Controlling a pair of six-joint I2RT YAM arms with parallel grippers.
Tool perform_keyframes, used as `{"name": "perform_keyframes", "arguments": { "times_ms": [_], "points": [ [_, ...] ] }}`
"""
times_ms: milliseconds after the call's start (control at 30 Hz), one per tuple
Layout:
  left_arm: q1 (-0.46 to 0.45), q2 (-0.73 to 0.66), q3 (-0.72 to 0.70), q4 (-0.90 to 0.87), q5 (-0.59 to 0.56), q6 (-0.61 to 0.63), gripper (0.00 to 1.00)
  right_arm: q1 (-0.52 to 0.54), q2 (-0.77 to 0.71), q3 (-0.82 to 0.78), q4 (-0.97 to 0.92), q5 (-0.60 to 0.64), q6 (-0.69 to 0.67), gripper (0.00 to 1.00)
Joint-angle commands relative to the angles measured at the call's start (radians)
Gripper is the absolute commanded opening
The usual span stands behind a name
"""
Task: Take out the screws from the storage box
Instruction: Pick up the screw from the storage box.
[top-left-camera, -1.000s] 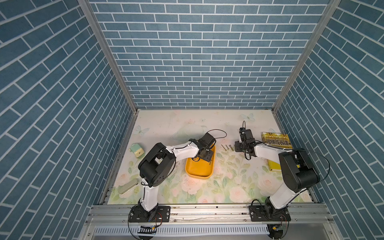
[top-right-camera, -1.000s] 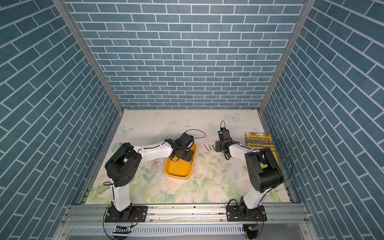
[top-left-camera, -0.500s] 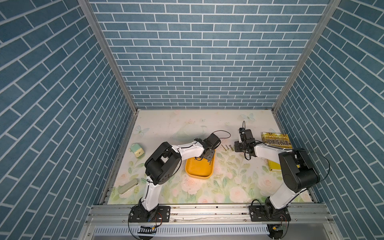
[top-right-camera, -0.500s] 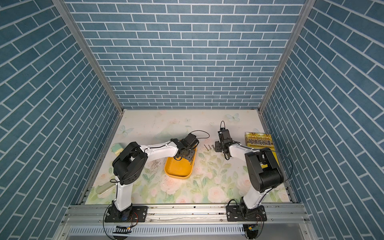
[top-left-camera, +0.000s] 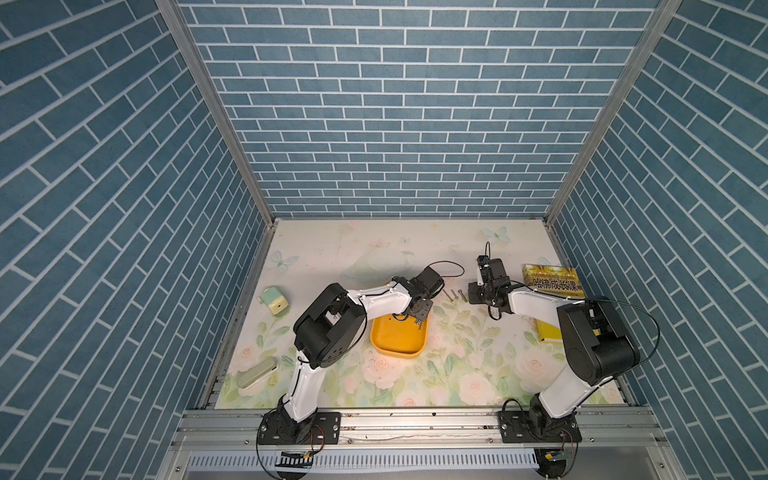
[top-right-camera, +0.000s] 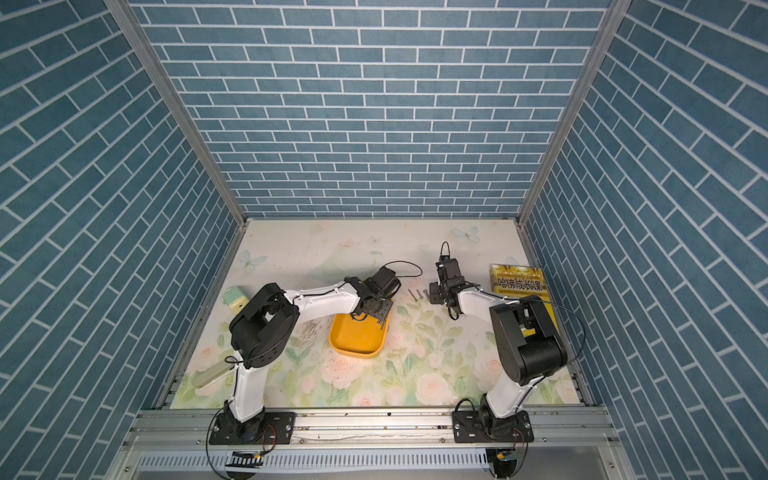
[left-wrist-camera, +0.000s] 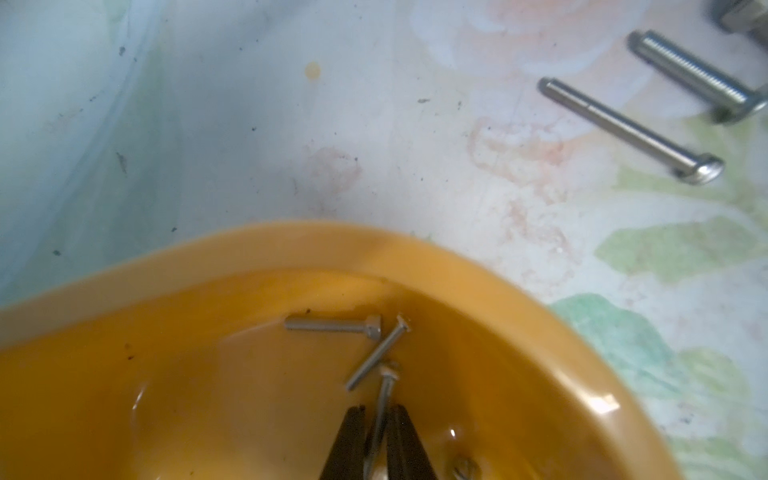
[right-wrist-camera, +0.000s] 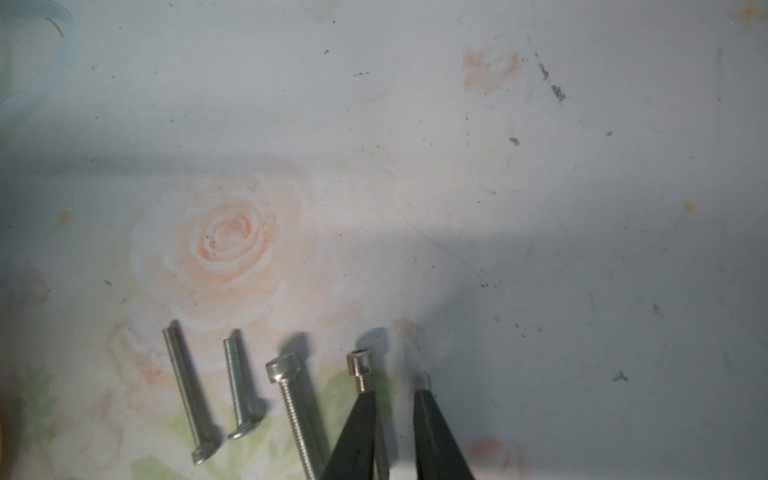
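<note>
The yellow-orange storage box (top-left-camera: 395, 353) (top-right-camera: 353, 349) lies mid-mat. My left gripper (top-left-camera: 419, 322) (left-wrist-camera: 378, 411) reaches down into its far right corner and is shut on one thin screw (left-wrist-camera: 384, 395), whose head sticks out past the fingertips. Two more screws (left-wrist-camera: 332, 325) (left-wrist-camera: 376, 358) lie crossed by the box wall (left-wrist-camera: 291, 245). Several screws (top-left-camera: 453, 295) (right-wrist-camera: 239, 382) lie in a row on the mat right of the box. My right gripper (top-left-camera: 471, 293) (right-wrist-camera: 395, 399) hovers low over that row, open by a narrow gap. A cap-head screw (right-wrist-camera: 360, 370) lies beside one finger.
A yellow book (top-left-camera: 550, 282) lies at the right, behind my right arm. A mint-green sharpener (top-left-camera: 274, 301) and a pale green case (top-left-camera: 257, 373) sit by the left edge. Brick walls close in three sides.
My left gripper has shifted a little toward the box's far right corner and its jaws have closed on a screw. The right arm has not moved.
</note>
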Motion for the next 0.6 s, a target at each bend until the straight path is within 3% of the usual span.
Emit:
{"name": "perform_keyframes", "arguments": {
  "times_ms": [0,67,233,567],
  "points": [
    [0.000,0.073,-0.048,-0.089,0.043,-0.003,0.04,-0.004,-0.040,-0.017,0.014,0.000,-0.021,0.22],
    [0.004,0.074,-0.049,-0.079,0.063,-0.007,0.00,-0.003,-0.045,-0.018,0.015,0.002,-0.023,0.22],
    [0.026,0.033,-0.070,-0.032,0.084,-0.017,0.00,-0.004,-0.070,-0.032,0.029,-0.003,-0.028,0.22],
    [0.049,-0.212,-0.171,0.134,0.126,-0.010,0.00,-0.001,-0.199,-0.112,0.137,-0.048,-0.051,0.24]
  ]
}}
